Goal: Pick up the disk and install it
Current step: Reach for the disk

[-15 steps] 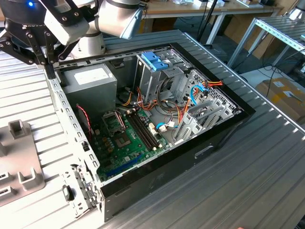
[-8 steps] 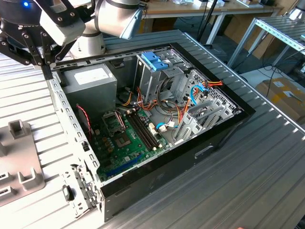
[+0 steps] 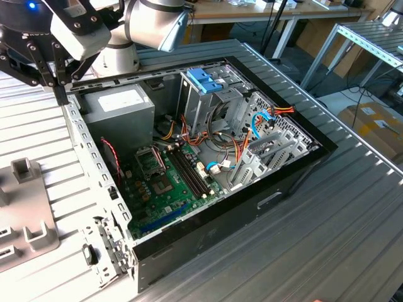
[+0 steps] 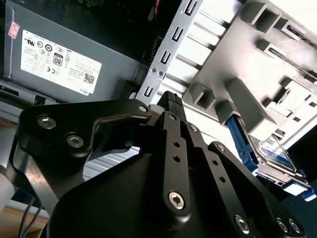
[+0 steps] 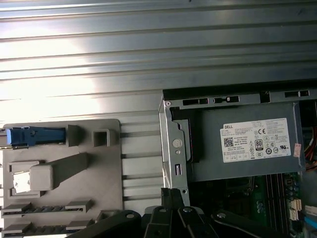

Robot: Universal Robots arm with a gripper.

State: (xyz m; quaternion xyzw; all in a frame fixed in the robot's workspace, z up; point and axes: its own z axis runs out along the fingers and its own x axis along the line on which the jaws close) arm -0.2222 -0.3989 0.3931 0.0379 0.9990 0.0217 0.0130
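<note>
The disk (image 4: 275, 148) stands on edge in a slot of the grey fixture (image 4: 257, 64), showing a silver face with a white-and-blue label and a blue rail. In the first wrist view the disk (image 5: 34, 136) appears edge-on as a blue strip at the fixture's (image 5: 59, 168) corner. My gripper (image 3: 62, 94) hangs above the case's side wall by the power supply, apart from the disk. Its black fingers (image 4: 171, 106) are pressed together with nothing between them, and the gripper (image 5: 173, 194) sits over the case's rim.
The open computer case (image 3: 296, 170) lies on a ribbed metal table. Inside are the grey power-supply box (image 3: 119, 104), a green motherboard (image 3: 167, 182), loose cables, and a metal drive cage with a blue latch (image 3: 204, 80). The grey fixture (image 3: 25, 214) sits at the exterior view's left.
</note>
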